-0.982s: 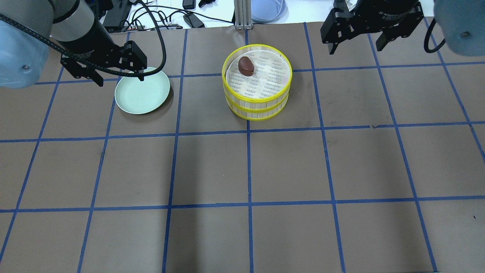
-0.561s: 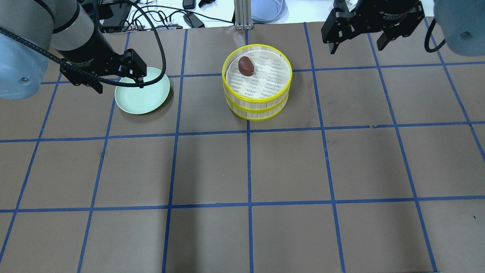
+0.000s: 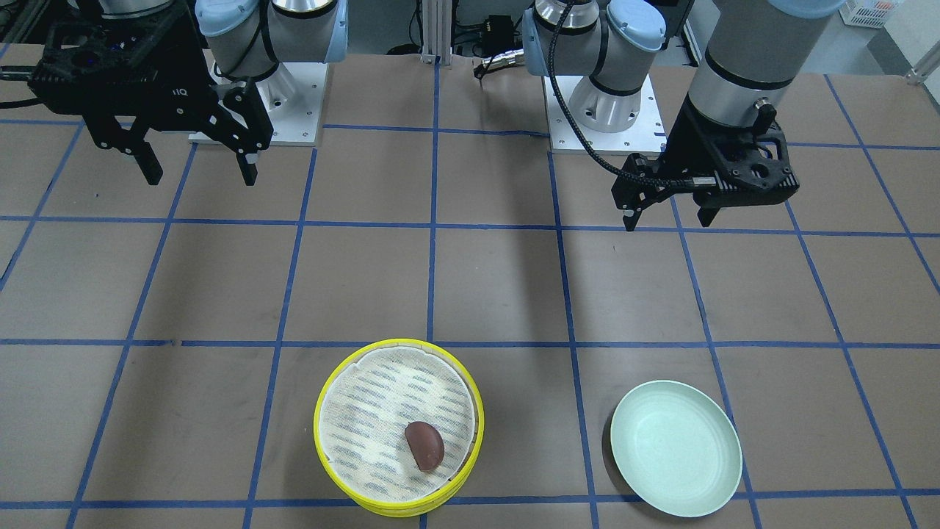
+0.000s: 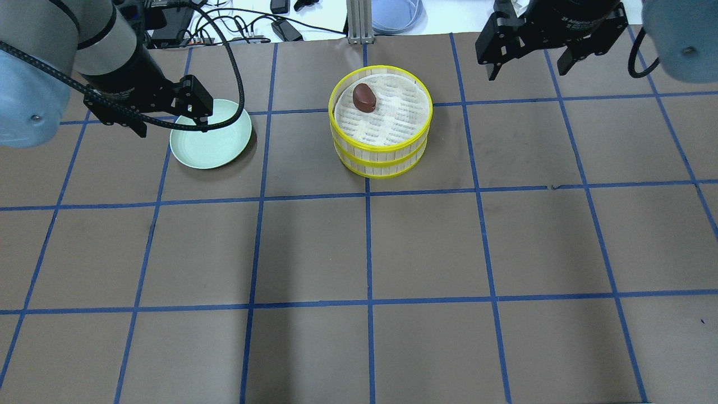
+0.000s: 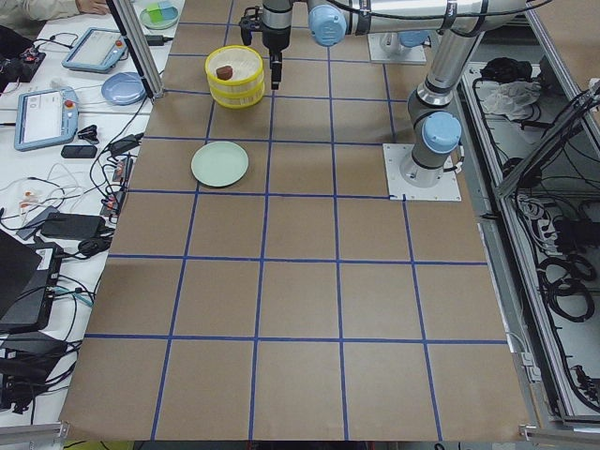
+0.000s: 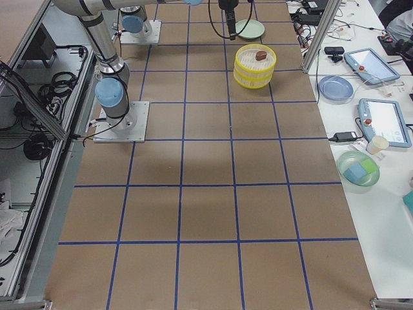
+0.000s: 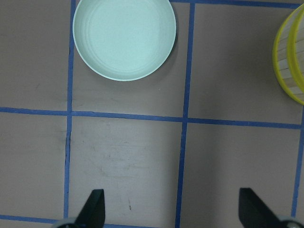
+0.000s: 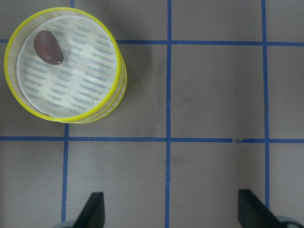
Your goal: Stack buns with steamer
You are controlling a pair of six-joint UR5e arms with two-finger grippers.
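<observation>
Reading out from the robot's side: left gripper [image 3: 668, 220] is spread wide with nothing in it. It hangs over the table [image 4: 426, 247] on the robot's side of the plate [image 4: 213, 146]. Its wrist view has the plate ahead of the fingers [image 7: 92, 209] and the steamer [image 7: 287, 57] at the right edge.

Right gripper [image 4: 527, 73] is likewise spread and empty, up in the air. Print on its body is mostly too small to read. The front view shows letters like "IIQ" on it.

Steamer: two tiers stacked, sitting on a blue grid line. The plate is near it on the robot's left, not touching.

Bun [image 4: 364, 97], dark red-brown, lies on the top tier's liner, far-left part, close to the rim. Long axis runs diagonal to the grid, far-left to near-right in the overhead view. Can't tell which end is narrower. It sits ahead-left of the right gripper and ahead-right of the left one, well apart from both.

Past the table's far edge: cables [image 4: 235, 28] and a blue dish [image 4: 395, 14].
</observation>
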